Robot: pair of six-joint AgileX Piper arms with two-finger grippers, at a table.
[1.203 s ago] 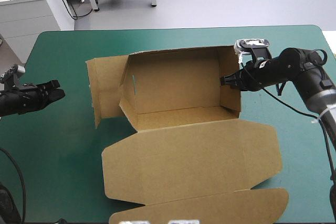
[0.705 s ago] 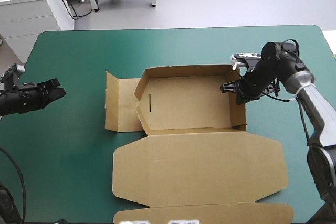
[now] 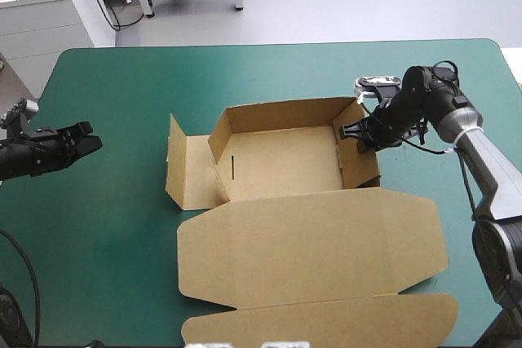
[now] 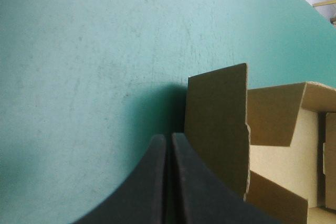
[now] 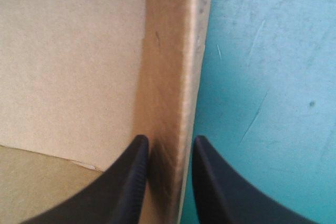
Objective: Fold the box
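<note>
The brown box (image 3: 281,160) stands as an open tray at mid-table, its lid (image 3: 310,234) lying flat toward the near edge. A side flap (image 3: 186,170) sticks out on its left, half raised. My right gripper (image 3: 352,132) is at the tray's right wall (image 3: 359,152). In the right wrist view this gripper (image 5: 169,139) is partly open astride that wall (image 5: 173,66), one black finger inside the tray and one outside. My left gripper (image 3: 83,140) hovers shut near the table's left edge, well clear of the box. In the left wrist view its gripper (image 4: 169,137) points at the side flap (image 4: 218,119).
The teal-green cover (image 3: 122,87) spreads wide between my left gripper and the box, and behind the box to the far edge. The lid's front flap (image 3: 326,322) reaches almost to the table's near edge.
The box, earlier tipped up and farther left, has come down and shifted right, with its left flap swinging. My right gripper has stayed on the right wall. The left arm has not moved.
</note>
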